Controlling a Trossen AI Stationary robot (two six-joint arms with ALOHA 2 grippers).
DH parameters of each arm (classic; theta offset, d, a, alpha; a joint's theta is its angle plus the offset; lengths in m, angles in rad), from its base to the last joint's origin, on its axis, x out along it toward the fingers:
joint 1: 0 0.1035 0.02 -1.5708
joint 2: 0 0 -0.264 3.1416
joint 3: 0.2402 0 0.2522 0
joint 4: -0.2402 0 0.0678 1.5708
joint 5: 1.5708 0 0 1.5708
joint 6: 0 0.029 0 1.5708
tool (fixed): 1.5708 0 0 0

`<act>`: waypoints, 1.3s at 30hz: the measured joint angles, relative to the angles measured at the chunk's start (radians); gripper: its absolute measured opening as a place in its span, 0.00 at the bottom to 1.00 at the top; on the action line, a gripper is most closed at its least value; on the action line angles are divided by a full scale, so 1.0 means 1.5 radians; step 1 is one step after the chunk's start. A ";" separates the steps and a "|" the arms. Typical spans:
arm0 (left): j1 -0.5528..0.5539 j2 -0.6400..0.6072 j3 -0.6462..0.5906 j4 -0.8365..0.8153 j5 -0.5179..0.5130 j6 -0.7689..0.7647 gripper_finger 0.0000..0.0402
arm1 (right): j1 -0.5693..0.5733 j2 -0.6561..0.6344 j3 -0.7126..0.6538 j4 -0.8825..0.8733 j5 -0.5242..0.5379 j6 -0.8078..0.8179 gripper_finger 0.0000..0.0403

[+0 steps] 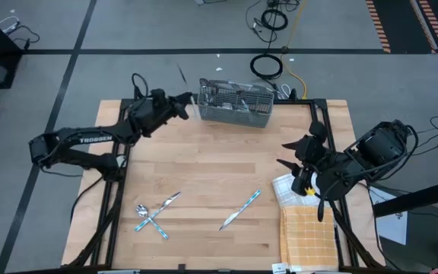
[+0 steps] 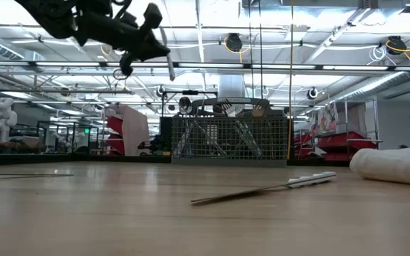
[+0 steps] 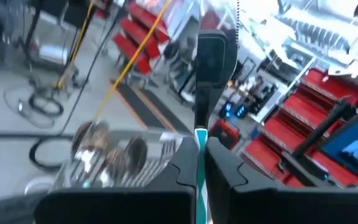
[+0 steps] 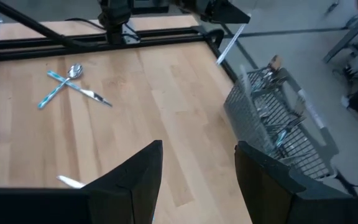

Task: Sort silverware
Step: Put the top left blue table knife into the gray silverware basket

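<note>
Left gripper [image 1: 189, 100] clamping a blue-handled knife [image 1: 182, 74] — hovering raised just beside the wire caddy [image 1: 236, 104]. Right gripper [image 1: 293, 154] waiting with fingers spread, holding nothing — loose silverware [image 1: 157, 213] lying well apart from both.

Bright overhead lighting; left wrist view motion-blurred.

My left arm [image 1: 82, 141] is matte black, jointed from rounded tubular links, with white TROSSEN lettering along one link and thin black cables trailing beside it. My right arm [image 1: 363, 156] is the same black build, bulkier at the wrist. Its fingers [image 4: 132, 177] are flat dark plates.
</note>
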 joint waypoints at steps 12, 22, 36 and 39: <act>-0.070 0.213 0.242 0.012 -0.035 0.191 0.03 | 0.006 0.000 0.000 0.000 -0.001 -0.009 0.46; -0.033 0.297 0.296 0.027 -0.162 0.250 0.03 | 0.065 0.000 0.000 0.000 -0.001 0.044 0.46; -0.019 0.422 0.228 0.259 -0.195 0.302 0.03 | 0.065 0.000 0.000 0.000 0.004 0.064 0.46; -0.016 0.456 0.228 0.313 -0.208 0.302 0.03 | 0.065 0.000 0.000 0.000 0.004 0.077 0.46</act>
